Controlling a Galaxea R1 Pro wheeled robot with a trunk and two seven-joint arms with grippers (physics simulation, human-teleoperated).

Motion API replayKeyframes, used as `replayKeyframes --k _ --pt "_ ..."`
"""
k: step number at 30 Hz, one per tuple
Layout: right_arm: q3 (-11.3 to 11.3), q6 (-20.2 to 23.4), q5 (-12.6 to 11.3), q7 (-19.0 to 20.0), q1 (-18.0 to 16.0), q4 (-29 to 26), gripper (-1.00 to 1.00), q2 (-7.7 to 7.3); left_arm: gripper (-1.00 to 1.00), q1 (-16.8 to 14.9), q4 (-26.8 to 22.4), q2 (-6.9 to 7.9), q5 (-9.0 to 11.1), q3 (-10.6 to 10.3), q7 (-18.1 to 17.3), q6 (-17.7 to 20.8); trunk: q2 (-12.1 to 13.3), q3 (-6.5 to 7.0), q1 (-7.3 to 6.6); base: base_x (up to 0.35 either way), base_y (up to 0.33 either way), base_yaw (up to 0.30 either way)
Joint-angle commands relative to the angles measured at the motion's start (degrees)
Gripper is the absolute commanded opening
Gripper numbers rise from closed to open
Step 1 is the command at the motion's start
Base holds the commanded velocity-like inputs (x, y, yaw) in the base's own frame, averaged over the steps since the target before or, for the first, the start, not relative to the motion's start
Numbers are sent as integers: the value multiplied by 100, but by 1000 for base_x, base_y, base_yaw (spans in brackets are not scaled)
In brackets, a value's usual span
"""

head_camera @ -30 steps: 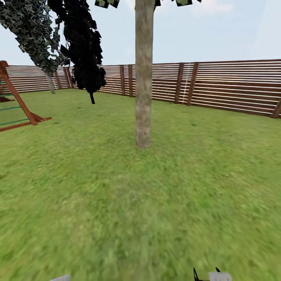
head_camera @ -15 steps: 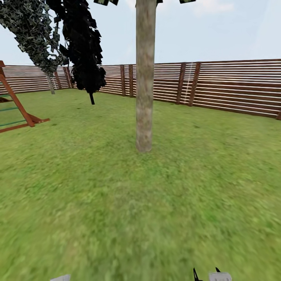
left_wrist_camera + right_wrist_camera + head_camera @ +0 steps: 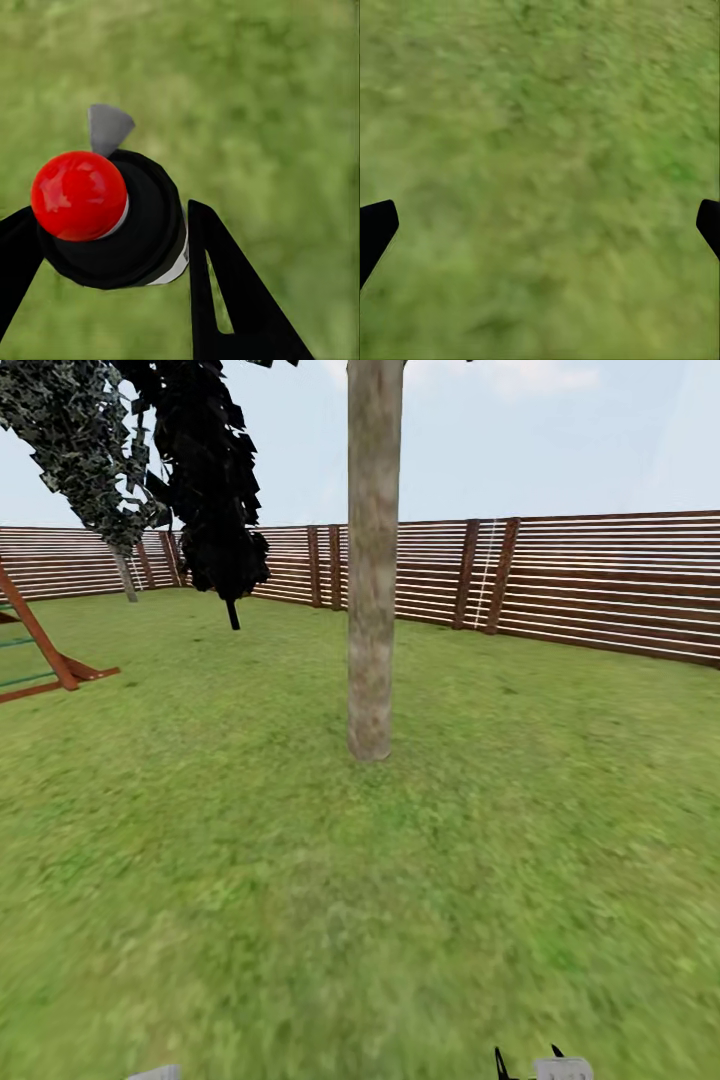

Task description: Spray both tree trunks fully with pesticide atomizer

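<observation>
Head view: a trunk (image 3: 372,580) stands on grass (image 3: 300,880). Left end effector (image 3: 112,247) grips the atomizer (image 3: 112,217); right end effector (image 3: 540,225) is wide open.

Bright, even daylight with no cast shadows on the grass (image 3: 300,860); the near lawn at the lower frame smears into blur, both wrist views show it soft, and the red nozzle (image 3: 79,195) carries faint glare

The thick grey-brown bare tree trunk (image 3: 373,560) stands on the green grass lawn (image 3: 300,880), straight ahead. The brown slatted wooden fence (image 3: 600,585) runs behind it. The narrow black tree (image 3: 210,480) stands behind-left, the red-brown wooden frame (image 3: 40,650) far left.
</observation>
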Motion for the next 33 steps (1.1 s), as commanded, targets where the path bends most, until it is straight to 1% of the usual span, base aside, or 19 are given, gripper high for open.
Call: replayKeyframes --k 1,20,24,33 --pt "-12 -12 62 -54 -3 8 100 -4 -100 -3 4 0 24 -49 20 -16 -2 -5 3 340 0 0" --pt "-13 -12 62 -53 -4 17 100 2 -100 -3 10 -13 24 -49 20 -16 -2 -5 3 340 0 -1" --pt "-13 -11 62 -53 -6 17 100 2 -100 -3 12 -13 24 -49 20 -16 -2 -1 3 340 0 -188" --pt "-13 -11 62 -53 -6 17 100 2 -100 -3 12 -13 24 -49 20 -16 -2 18 3 340 -8 -283"
